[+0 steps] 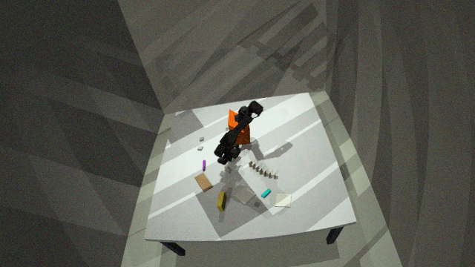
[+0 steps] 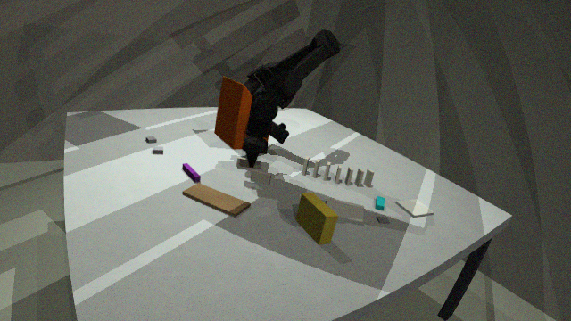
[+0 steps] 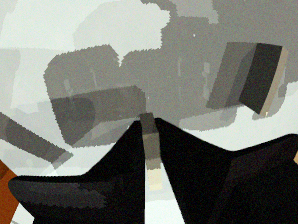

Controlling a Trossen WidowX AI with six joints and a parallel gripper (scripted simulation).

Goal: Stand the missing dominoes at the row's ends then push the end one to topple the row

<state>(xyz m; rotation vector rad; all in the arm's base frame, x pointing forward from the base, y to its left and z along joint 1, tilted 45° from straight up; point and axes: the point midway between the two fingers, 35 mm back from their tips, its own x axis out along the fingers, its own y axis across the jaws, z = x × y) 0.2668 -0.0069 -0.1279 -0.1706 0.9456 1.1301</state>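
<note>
Gripping a flat-lying domino (image 3: 153, 163), gripper (image 3: 154, 183) nearly shut

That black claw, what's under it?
The gripper is down at the table, shut on a loose domino lying flat. The fingers cover the domino's sides; its far end shows between them.
</note>
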